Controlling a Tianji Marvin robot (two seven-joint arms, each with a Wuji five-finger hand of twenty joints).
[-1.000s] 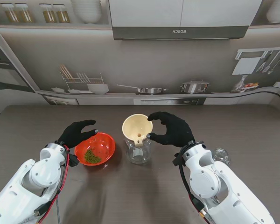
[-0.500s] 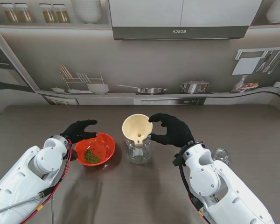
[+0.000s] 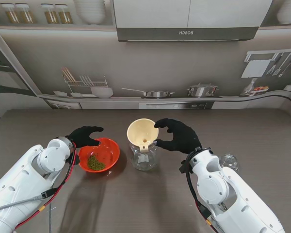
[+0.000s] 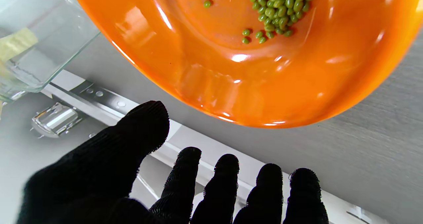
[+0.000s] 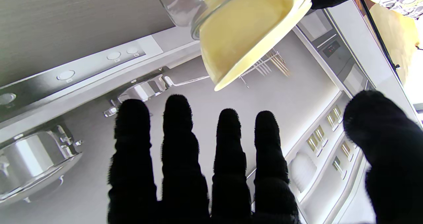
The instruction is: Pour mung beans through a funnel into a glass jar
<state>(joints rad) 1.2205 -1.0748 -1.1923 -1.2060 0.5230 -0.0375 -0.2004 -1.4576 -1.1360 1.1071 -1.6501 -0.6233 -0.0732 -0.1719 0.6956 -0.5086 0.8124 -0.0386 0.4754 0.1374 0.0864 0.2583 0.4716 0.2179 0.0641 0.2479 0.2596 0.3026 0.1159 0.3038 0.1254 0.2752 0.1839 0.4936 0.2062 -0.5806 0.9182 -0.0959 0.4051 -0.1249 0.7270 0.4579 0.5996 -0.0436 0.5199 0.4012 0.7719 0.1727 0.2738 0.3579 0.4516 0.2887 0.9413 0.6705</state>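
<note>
The work surface is a dark grey-brown wood-grain table (image 3: 136,204), bounded at its far edge by a printed kitchen backdrop (image 3: 150,68) showing shelves, pans and a range hood.

At the far right, a small clear glass object (image 3: 229,161) rests on the table beside the right forearm; its identity cannot be determined. Left of centre stands the orange bowl (image 3: 109,156) holding a small heap of mung beans (image 3: 95,163). Just beside it, at centre, the glass jar (image 3: 144,158) stands upright with the cream funnel (image 3: 142,132) seated in its mouth, tilted slightly.

The left hand (image 3: 83,136), in a black glove, sits at the far-left rim of the bowl. The left wrist view shows its fingers (image 4: 228,181) spread, apart from the bowl and holding nothing. The right hand (image 3: 178,135) curves around the funnel's right side, thumb and fingers parted. The right wrist view shows the fingers (image 5: 178,144) extended, clear of the funnel rim, gripping nothing.
</note>
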